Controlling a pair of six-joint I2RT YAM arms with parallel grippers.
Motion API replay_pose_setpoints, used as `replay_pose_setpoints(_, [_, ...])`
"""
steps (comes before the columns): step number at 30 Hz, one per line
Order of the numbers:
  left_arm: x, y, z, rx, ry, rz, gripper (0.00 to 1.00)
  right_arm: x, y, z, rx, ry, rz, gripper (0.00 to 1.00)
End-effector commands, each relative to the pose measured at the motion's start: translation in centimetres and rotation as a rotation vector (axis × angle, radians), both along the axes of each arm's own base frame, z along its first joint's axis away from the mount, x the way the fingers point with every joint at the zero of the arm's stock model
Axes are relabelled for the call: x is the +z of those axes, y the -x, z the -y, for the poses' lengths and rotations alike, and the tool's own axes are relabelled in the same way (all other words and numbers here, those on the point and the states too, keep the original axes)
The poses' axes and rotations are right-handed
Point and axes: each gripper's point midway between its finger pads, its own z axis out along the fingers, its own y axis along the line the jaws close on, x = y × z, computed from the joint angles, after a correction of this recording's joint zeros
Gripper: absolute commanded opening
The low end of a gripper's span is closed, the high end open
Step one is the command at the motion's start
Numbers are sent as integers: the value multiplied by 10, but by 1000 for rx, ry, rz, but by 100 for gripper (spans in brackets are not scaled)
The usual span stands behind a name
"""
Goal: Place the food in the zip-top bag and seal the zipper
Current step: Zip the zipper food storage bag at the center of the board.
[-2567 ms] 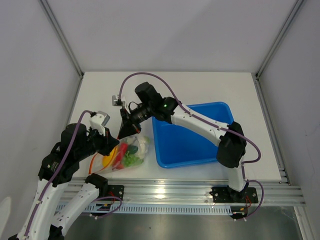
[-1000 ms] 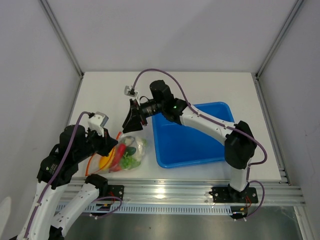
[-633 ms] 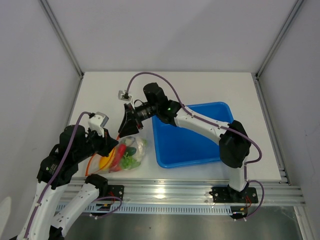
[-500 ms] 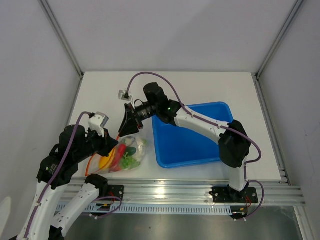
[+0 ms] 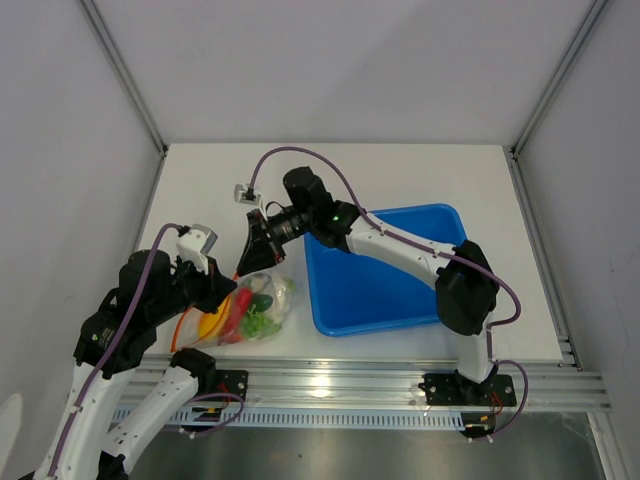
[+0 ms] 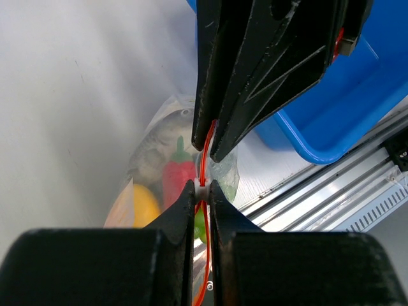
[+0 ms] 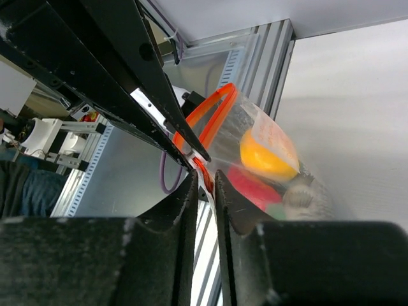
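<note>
As the top view shows, the bag (image 5: 265, 300) lies at the table's (image 5: 400, 170) near left edge, beside the blue tray (image 5: 440, 212). The food (image 5: 243, 312) is inside, and both arms meet at its mouth.

Left wrist: the left gripper (image 6: 203, 187) pinches the orange zipper (image 6: 204, 159), and the right gripper (image 6: 213, 148) is closing around it just beyond.

Right wrist: a loop of zipper gapes past the tips.

You are likely mid-seal. Next, slide one pinch along that open stretch.
</note>
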Motion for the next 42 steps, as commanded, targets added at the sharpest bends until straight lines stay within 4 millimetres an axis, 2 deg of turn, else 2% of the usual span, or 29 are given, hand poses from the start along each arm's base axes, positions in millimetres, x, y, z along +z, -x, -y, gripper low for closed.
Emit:
replay_pose_setpoints(1, [19, 0, 4, -21, 36, 57, 1, 14, 4, -4, 26, -38, 28, 15])
replay_pose_setpoints(5, [19, 1, 4, -20, 38, 54, 1, 12, 2, -6, 6, -27, 32, 0])
replay_pose_setpoints(9, [20, 1, 4, -17, 40, 54, 0, 10, -6, -8, -54, -9, 54, 0])
replay_pose_setpoints(13, [21, 1, 4, -9, 45, 52, 0, 6, -23, -10, -178, 8, 99, 0])
replay_pose_setpoints(15, [21, 2, 3, -5, 43, 49, 1, 9, -36, -10, -267, 12, 132, 0])
replay_pose_setpoints(17, [21, 2, 2, 0, 43, 47, 0, 2, -52, -9, -363, 39, 151, 0])
replay_pose_setpoints(26, [18, 4, 0, 6, 35, 44, 1, 6, -103, 23, -613, 52, 171, 0])
replay_pose_setpoints(29, [19, 5, 0, 2, 38, 46, 0, 10, -110, 29, -639, 50, 170, 0])
replay_pose_setpoints(31, [19, 4, 0, 2, 38, 46, 1, 11, -104, 32, -598, 44, 157, 0])
replay_pose_setpoints(32, [18, 4, 1, 2, 37, 45, 1, 23, -100, 30, -561, -11, 158, 0])
replay_pose_setpoints(33, [19, 4, 1, -3, 40, 49, 1, 24, -96, 32, -516, -33, 143, 0])
replay_pose_setpoints(34, [19, 4, 2, -6, 40, 48, 0, 36, -76, 32, -388, -92, 129, 1])
replay_pose_setpoints(35, [19, 4, 2, -6, 41, 50, 1, 35, -67, 31, -325, -100, 97, 10])
replay_pose_setpoints(36, [20, 4, 2, -9, 41, 51, 0, 36, -57, 31, -261, -110, 83, 32])
replay_pose_setpoints(37, [20, 4, 2, -7, 40, 51, 1, 43, -45, 29, -193, -129, 79, 42])
replay_pose_setpoints(39, [20, 4, 1, -7, 39, 54, 0, 36, -25, 28, -72, -118, 62, 54])
replay_pose_setpoints(40, [19, 4, 1, -4, 37, 53, 1, 38, -16, 26, -36, -99, 50, 55])
replay_pose_setpoints(42, [20, 4, 1, -2, 39, 57, 1, 26, -8, 22, 18, -77, 43, 56])
